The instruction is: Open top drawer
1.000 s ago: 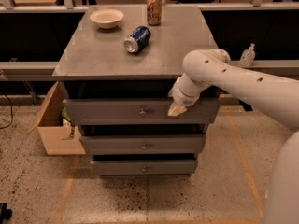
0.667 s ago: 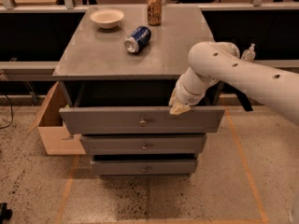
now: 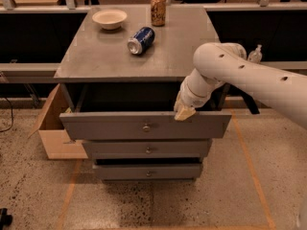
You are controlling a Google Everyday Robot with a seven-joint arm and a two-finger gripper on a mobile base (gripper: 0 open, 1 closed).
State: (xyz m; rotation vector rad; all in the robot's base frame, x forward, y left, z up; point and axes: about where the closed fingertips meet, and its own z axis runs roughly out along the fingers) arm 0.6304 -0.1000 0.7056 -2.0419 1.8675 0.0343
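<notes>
Here the hand (image 3: pixel 184 112) rests at the upper edge of the pulled-out top drawer (image 3: pixel 120 125); its grip cannot be told.

Cream jaws at grey top drawer (image 3: pixel 110 125) rim; blue can (image 3: pixel 141 40); beige bowl (image 3: pixel 110 18).

1 high camera faces cabinet (image 3: pixel 110 56) front; fingers (image 3: pixel 184 113) at top drawer (image 3: pixel 105 126) rim.

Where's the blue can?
The blue can lies on its side on the cabinet top, between the bowl and the standing can; the gripper is below, at the upper edge of the open top drawer.
</notes>
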